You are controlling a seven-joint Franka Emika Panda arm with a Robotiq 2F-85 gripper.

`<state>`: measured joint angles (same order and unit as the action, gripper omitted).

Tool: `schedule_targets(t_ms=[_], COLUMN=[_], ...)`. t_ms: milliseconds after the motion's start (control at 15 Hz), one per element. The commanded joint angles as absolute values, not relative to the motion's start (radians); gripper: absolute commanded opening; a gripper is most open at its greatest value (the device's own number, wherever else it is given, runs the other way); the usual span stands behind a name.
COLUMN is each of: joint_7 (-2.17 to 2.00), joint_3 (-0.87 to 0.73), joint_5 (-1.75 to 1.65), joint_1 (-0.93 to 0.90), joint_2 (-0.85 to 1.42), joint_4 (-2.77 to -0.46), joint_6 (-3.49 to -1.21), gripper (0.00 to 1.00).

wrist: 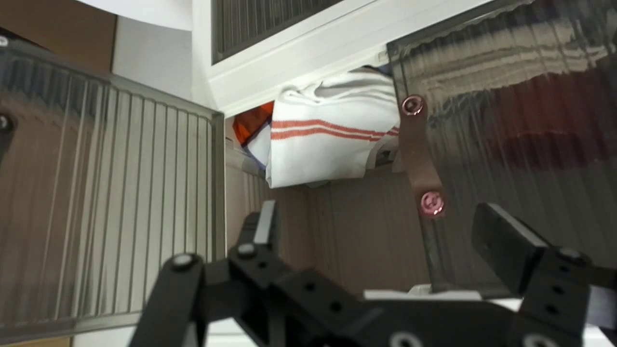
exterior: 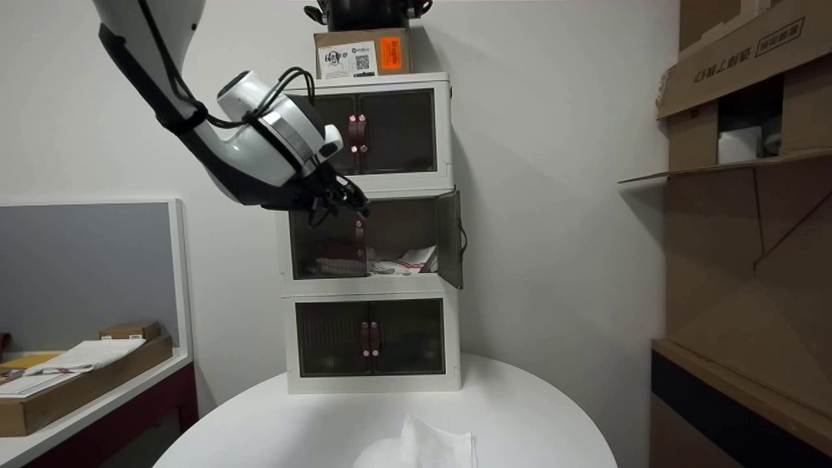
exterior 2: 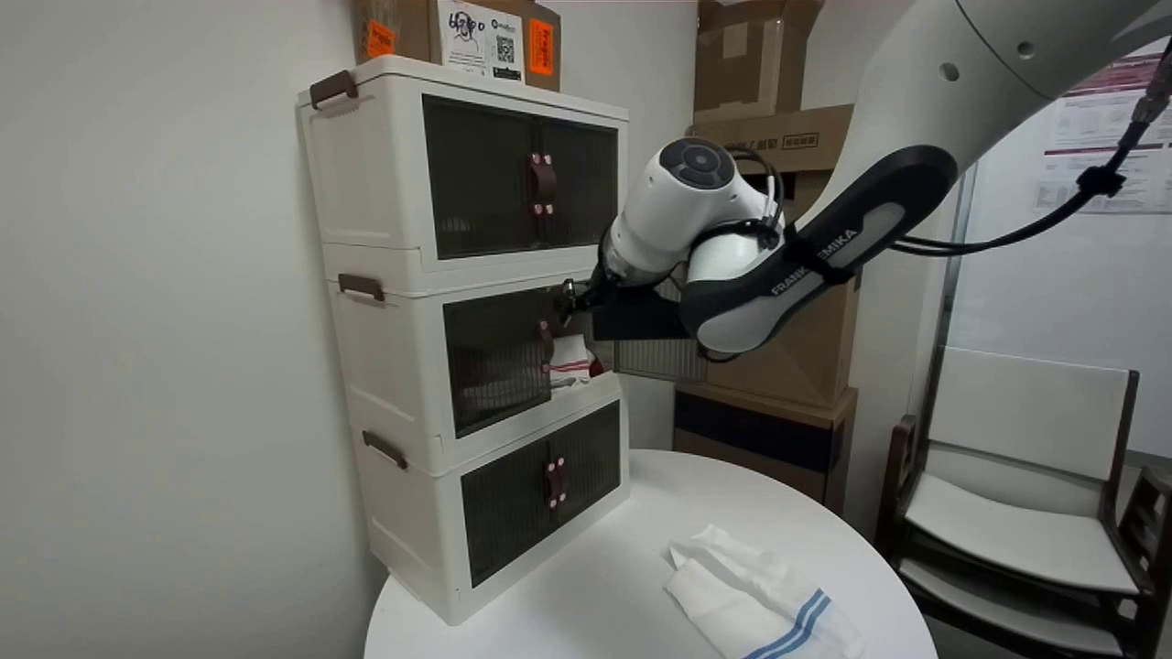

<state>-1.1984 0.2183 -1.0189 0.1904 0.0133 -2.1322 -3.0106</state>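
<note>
My gripper [wrist: 378, 224] is open and empty, its two fingers wide apart. In both exterior views, the gripper [exterior: 351, 200] [exterior 2: 571, 302] is in front of the middle cabinet's upper part. In the wrist view, a folded white towel with red stripes [wrist: 328, 140] lies inside the middle compartment, apart from the fingers. It also shows in both exterior views [exterior: 416, 258] [exterior 2: 569, 359]. One ribbed, see-through door [wrist: 149, 193] of this compartment stands open. The closed door [wrist: 520, 193] has a brown strap handle [wrist: 419, 154] close to the fingers. A dark red thing [wrist: 554, 125] shows blurred behind it.
The cabinet stack [exterior: 374, 385] [exterior 2: 394, 366] stands on a round white table [exterior: 533, 403] against the wall. A white cloth with blue stripes [exterior 2: 742, 595] lies on the table. Cardboard boxes [exterior: 747, 260] stand beside it. A chair [exterior 2: 1025, 522] is nearby.
</note>
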Motion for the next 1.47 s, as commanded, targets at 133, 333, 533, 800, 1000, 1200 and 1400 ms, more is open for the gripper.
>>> schedule_targets(t_ms=[133,333,533,800,1000,1200,1400], joint_7=[-1.628,-1.85,-2.048,-2.223,-2.271,-2.29,-2.315], joint_3=[0.279,0.282,0.276,0.281,0.28,0.28,0.283], joint_5=[-1.312,-1.486,-1.686,-1.883,-1.947,-1.985,-2.042], joint_1=[0.1,0.059,0.033,0.02,0.018,0.017,0.012], joint_2=[0.116,0.178,0.232,0.278,0.295,0.311,0.328], joint_4=[-2.085,-2.04,-1.972,-1.902,-1.894,-1.894,-1.891], joint_6=[-2.875,-2.854,-2.811,-2.704,-2.628,-2.557,-2.492], gripper=[1.0,1.0,1.0,1.0,1.0,1.0,1.0])
